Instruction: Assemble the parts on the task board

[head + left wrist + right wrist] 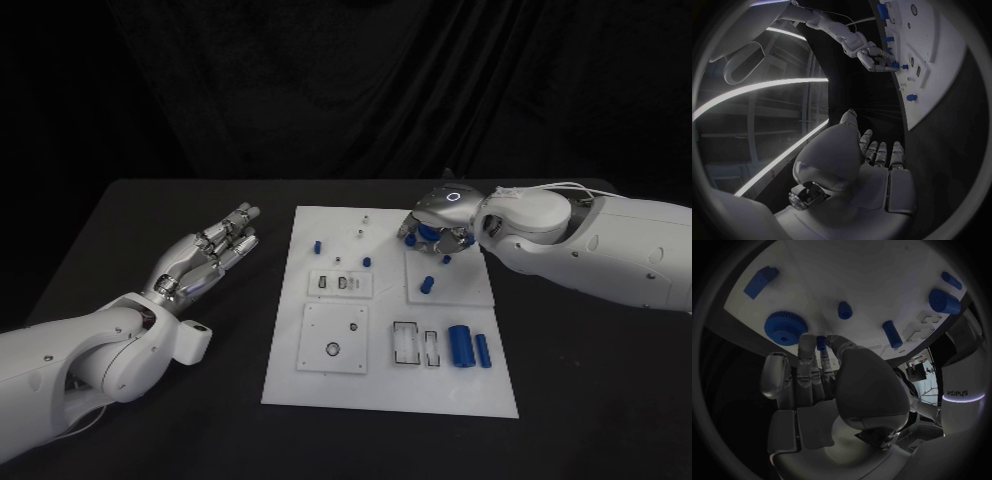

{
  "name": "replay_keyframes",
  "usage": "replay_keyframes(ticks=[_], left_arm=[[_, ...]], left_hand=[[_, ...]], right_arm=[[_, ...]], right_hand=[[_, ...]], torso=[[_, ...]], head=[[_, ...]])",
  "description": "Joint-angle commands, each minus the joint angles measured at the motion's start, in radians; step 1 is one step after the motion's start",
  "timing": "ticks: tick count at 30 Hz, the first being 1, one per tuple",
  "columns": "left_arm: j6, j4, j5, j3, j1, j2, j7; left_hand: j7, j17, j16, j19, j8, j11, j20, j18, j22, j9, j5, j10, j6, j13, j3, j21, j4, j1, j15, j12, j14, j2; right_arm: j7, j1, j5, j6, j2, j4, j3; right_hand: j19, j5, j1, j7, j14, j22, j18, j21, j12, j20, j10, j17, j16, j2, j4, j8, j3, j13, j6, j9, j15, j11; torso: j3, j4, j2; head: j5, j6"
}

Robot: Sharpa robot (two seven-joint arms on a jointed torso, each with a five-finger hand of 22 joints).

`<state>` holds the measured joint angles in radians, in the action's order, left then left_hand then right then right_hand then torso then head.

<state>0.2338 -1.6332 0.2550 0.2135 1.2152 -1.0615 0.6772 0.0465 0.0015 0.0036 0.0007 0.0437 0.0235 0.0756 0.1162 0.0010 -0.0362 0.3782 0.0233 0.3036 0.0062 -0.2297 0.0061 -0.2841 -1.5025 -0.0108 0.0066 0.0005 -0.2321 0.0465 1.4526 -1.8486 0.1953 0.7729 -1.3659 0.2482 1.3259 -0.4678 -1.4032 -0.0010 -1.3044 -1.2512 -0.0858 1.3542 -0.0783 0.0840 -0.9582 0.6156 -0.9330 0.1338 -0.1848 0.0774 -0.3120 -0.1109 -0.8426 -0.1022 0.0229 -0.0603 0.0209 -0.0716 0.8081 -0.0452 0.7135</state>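
The white task board (378, 392) lies in the middle of the black table. My right hand (438, 226) hovers over its far right part; in the right wrist view its fingertips pinch a small blue peg (821, 343) just above the board (873, 270), beside a blue gear (785, 328). Other blue pegs stand on the board (317, 244) (368, 262) (428, 283). A large blue cylinder (460, 345) and a thinner blue piece (483, 350) lie near the front right. My left hand (214, 248) hovers open and empty above the table left of the board, fingers stretched out.
Raised white plates sit on the board: one with slots (343, 284), one with a round hole (335, 338), one under my right hand (447, 288). Two outlined slots (413, 343) lie beside the large cylinder. Black cloth hangs behind the table.
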Motion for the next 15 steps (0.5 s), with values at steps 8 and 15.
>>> replay_keyframes(ticks=[8,15], left_arm=[[-0.024,0.004,0.008,-0.001,0.002,0.004,0.133],[-0.028,0.007,0.008,-0.001,0.002,0.004,0.128]], left_hand=[[-0.001,-0.002,-0.004,-0.001,-0.007,0.002,0.008,0.018,-0.001,0.001,0.004,-0.006,-0.010,-0.002,0.002,-0.006,0.004,-0.012,-0.007,-0.003,0.000,0.000],[0.000,-0.002,-0.004,-0.001,-0.007,0.002,0.009,0.018,-0.001,0.001,0.004,-0.006,-0.010,-0.002,0.002,-0.006,0.004,-0.012,-0.007,-0.003,0.000,0.000]], right_arm=[[0.011,-0.009,-0.009,0.036,-0.021,0.030,-0.001],[0.012,-0.011,-0.009,0.044,-0.028,0.044,-0.001]], right_hand=[[0.007,0.000,-0.017,0.004,0.005,-0.022,0.009,0.011,0.003,-0.002,-0.036,0.010,-0.026,-0.007,0.011,0.039,-0.046,0.006,-0.104,-0.036,0.006,0.007],[0.011,0.000,-0.028,0.006,0.004,-0.032,0.011,0.015,0.000,-0.004,-0.058,0.012,-0.033,-0.005,0.023,0.044,-0.063,0.008,-0.123,-0.050,0.008,0.009]], torso=[[0.0023,0.0008,0.000],[0.0031,0.0021,0.000]], head=[[0.003,0.002],[0.010,0.002]])
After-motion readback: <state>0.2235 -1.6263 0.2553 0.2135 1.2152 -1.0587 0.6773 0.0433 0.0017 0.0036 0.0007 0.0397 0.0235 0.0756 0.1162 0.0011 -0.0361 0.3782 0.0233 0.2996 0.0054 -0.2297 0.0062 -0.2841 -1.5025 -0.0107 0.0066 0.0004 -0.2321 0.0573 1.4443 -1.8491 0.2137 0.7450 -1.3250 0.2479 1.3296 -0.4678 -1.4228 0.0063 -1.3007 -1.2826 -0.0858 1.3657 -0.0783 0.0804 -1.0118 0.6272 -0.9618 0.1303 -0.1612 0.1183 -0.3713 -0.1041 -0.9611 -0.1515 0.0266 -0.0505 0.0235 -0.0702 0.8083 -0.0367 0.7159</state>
